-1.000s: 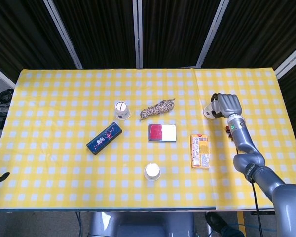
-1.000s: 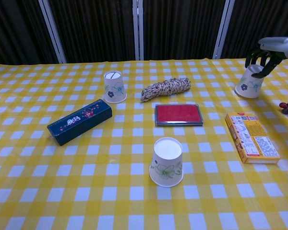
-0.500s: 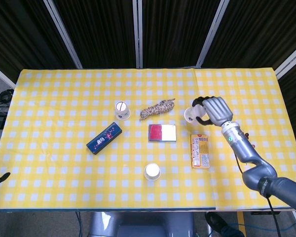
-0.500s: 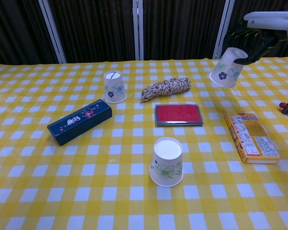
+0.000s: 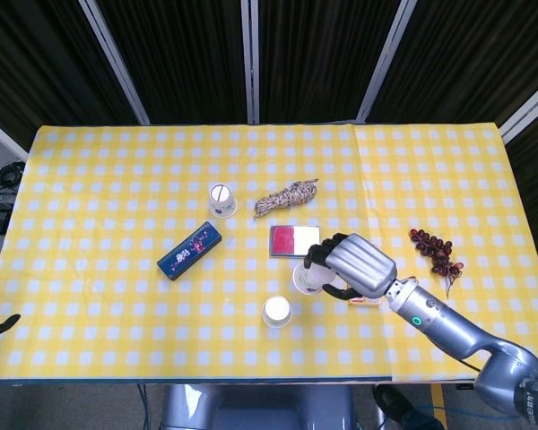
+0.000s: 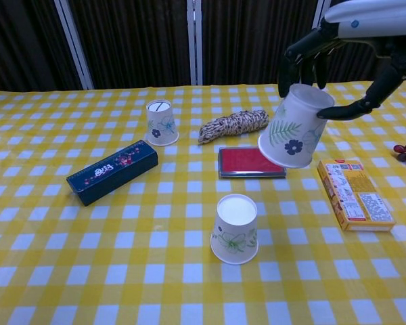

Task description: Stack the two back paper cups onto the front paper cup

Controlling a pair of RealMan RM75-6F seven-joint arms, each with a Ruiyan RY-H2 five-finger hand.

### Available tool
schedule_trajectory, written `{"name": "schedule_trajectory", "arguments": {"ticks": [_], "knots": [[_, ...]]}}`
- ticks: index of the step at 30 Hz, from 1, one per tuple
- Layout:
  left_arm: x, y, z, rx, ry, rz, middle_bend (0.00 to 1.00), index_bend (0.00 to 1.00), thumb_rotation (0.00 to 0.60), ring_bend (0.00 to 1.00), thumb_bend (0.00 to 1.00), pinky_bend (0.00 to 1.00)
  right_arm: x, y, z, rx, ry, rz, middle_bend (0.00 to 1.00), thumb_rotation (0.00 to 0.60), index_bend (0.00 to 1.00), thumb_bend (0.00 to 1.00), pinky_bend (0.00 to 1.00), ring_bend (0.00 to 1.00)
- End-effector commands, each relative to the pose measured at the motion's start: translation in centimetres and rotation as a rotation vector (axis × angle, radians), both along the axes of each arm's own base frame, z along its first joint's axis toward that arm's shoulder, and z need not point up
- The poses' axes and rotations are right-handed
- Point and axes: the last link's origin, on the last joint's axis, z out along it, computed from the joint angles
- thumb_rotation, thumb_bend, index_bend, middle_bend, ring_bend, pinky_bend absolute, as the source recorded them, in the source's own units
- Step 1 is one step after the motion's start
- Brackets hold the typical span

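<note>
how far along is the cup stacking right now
Nothing is stacked yet. The front cup stands alone, upside down. In hand: the right hand holds one back cup in the air, tilted, above and to the right of the front cup, not touching it. Left: lower that cup onto the front one, then fetch the other back cup, which sits beside the rope bundle.

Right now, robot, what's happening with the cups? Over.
Right hand holds one paper cup upside down in the air, tilted. Front cup stands bare, path clear. Back-left cup waiting. Left hand idle.
</note>
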Motion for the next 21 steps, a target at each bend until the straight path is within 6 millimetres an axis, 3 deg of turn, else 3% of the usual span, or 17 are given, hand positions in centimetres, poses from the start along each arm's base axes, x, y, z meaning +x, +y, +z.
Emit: {"name": "schedule_trajectory", "arguments": {"ticks": [1,8,14,21], "knots": [[0.0,0.1,0.0,-0.001,-0.003,0.002,0.00,0.00,0.600,0.00,0.00,0.00,0.8,0.7,-0.9,0.016,0.015,0.048,0.43,0.600,0.43,0.39,0.43,0.41],[-0.3,0.2,0.2,0.003,-0.007,0.011,0.00,0.00,0.600,0.00,0.00,0.00,2.5,1.3,-2.6,0.041,0.020,0.092,0.44,0.600,0.44,0.39,0.43,0.42],[-0.2,0.1,0.3,0.005,-0.010,0.004,0.00,0.00,0.600,0.00,0.00,0.00,3.1,2.0,-4.4,0.052,0.058,0.115,0.44,0.600,0.44,0.39,0.43,0.42],[-0.3,0.1,0.2,-0.001,-0.011,0.011,0.00,0.00,0.600,0.00,0.00,0.00,3.2,2.4,-5.0,0.054,0.073,0.123,0.44,0.600,0.44,0.39,0.43,0.42]]}}
